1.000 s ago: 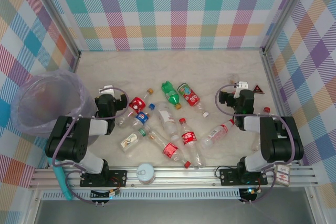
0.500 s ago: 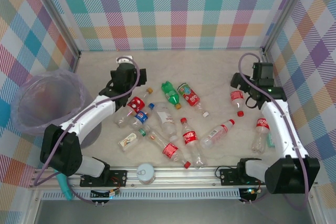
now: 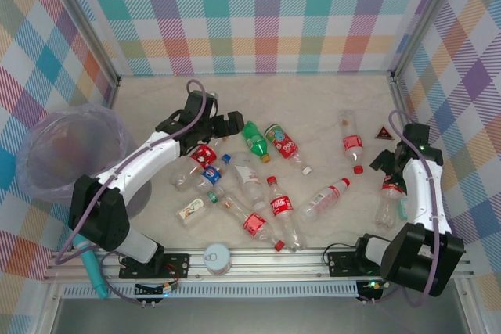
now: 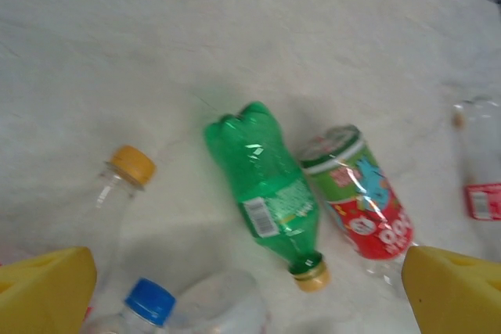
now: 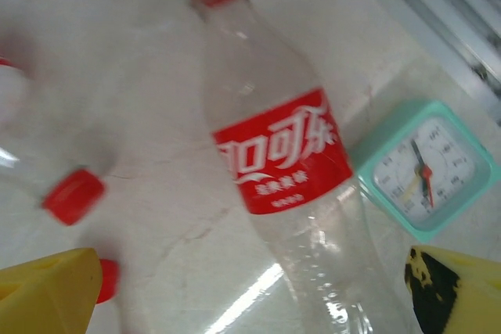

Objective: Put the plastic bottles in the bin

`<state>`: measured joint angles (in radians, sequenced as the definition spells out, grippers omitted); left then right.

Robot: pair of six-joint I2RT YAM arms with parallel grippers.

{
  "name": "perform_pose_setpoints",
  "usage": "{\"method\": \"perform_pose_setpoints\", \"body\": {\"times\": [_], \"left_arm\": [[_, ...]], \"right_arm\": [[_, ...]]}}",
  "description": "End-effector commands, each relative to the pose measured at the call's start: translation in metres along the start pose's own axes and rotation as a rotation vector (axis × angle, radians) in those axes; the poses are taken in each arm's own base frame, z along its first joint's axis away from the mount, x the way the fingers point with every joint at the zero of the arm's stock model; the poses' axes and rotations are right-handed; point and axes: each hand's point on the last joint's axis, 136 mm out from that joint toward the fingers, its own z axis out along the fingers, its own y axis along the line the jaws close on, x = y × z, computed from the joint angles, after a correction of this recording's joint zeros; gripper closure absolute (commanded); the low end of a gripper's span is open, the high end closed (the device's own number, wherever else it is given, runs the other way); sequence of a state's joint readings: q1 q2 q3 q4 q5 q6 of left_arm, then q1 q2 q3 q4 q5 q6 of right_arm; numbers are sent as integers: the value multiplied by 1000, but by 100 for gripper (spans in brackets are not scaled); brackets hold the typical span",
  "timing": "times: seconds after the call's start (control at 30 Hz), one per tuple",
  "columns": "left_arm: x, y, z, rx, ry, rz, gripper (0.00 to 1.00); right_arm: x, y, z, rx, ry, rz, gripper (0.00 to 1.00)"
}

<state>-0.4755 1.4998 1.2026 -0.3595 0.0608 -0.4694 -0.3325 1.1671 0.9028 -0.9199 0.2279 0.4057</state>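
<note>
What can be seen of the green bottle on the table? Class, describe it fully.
The green bottle is translucent green plastic with a lobed base, a small white printed patch on its label and a yellow-gold cap screwed on. It looks empty and uncrushed. It lies on its side on the pale marbled table, base toward the back wall, cap toward the arms. A red-and-green-labelled bottle lies close alongside; whether they touch is unclear.

Overhead camera sits high at the near edge, looking down and forward across the whole table (image 3: 313, 99). Left wrist camera hangs close, facing down on the green bottle (image 4: 266, 185), which lies mid-table in the overhead view. Right wrist camera is closer still, over a red-labelled bottle (image 5: 282, 162) beside a teal clock (image 5: 427, 166), at the overhead's right edge.
</note>
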Motion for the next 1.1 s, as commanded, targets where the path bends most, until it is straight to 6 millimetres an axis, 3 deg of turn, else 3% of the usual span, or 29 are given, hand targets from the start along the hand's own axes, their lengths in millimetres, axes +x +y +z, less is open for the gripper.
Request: {"method": "perform_pose_setpoints", "body": {"times": [0.0, 0.13, 0.47, 0.67, 1.07], "left_arm": [[10, -18, -15, 95, 63, -75, 0], [14, -25, -13, 150, 63, -147, 0], [22, -16, -12, 121, 71, -173, 0], [25, -17, -11, 141, 73, -201, 0], [20, -20, -11, 183, 15, -269, 0]], "right_arm": [[-3, 4, 5, -49, 1, 14, 1], [-17, -4, 4, -10, -30, 31, 1], [-47, 3, 35, -53, 13, 66, 3], [-52, 12, 55, -65, 56, 44, 0], [-39, 19, 87, -90, 138, 48, 1]]}}
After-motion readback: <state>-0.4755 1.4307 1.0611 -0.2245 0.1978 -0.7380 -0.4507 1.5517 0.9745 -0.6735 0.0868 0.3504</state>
